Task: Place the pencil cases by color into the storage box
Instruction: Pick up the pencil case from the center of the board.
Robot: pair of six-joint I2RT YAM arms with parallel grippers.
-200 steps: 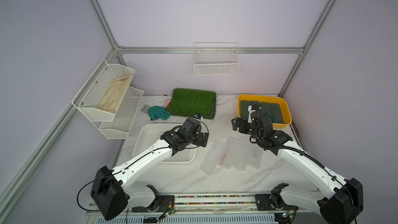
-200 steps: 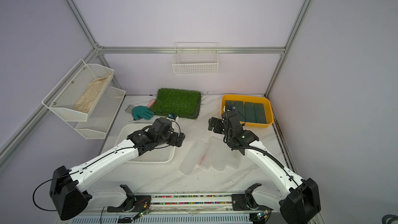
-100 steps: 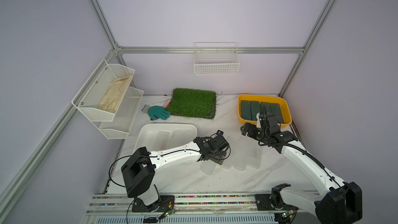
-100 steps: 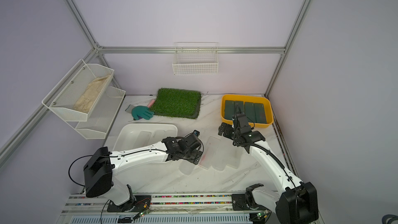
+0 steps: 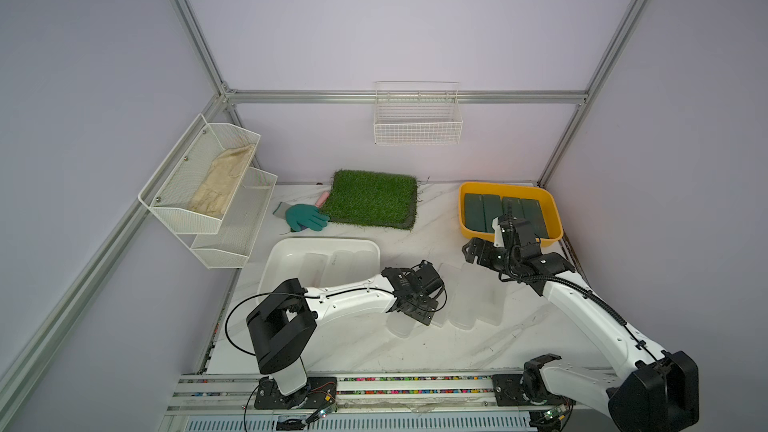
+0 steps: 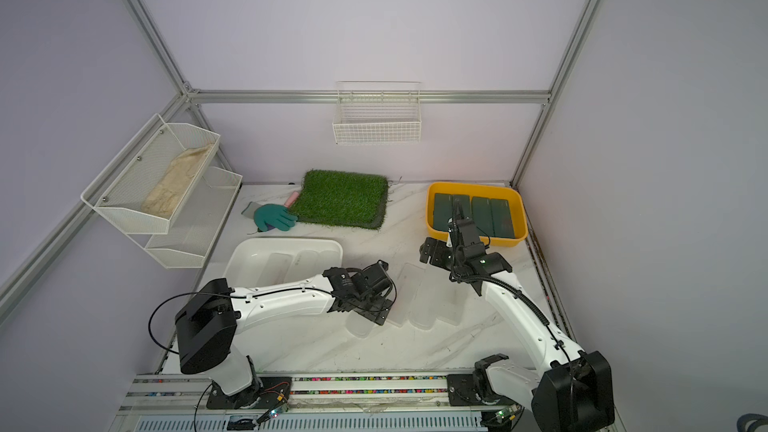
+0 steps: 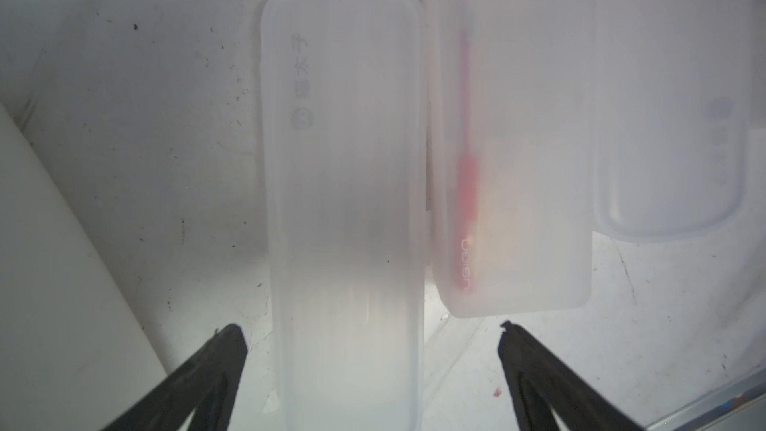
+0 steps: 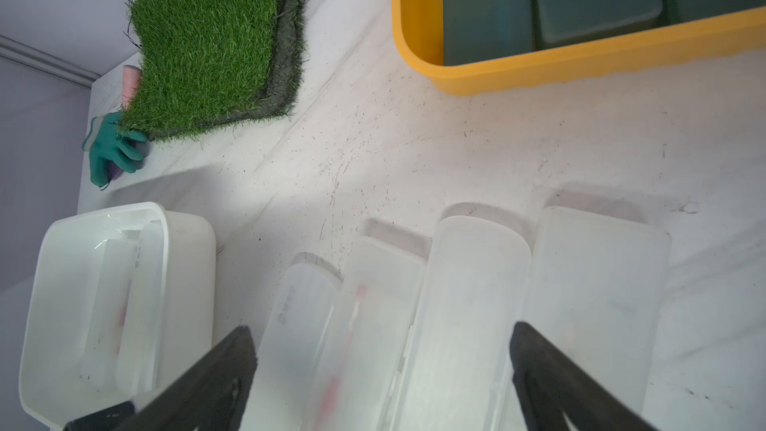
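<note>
White marble table point(image 5: 374, 347), scuffed, inside lilac walls point(image 5: 415, 27) with an aluminium frame point(image 5: 291, 96). Four frosted cases point(image 5: 469, 301) lie mid-table, others in the white box point(image 5: 274, 255) on the left. Green cases point(image 6: 482, 211) fill the far-right yellow box point(image 5: 509, 185). The left gripper point(image 7: 369, 327) is spread wide astride the leftmost case point(image 7: 344, 201); the right gripper point(image 8: 381, 327) hangs released.

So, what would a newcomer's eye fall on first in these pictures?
Probably the yellow box at the far right corner of the table, with dark green cases lying side by side inside. Next, the grass mat at the back, and the left end effector, open above a row of frosted white cases in the middle.
</note>
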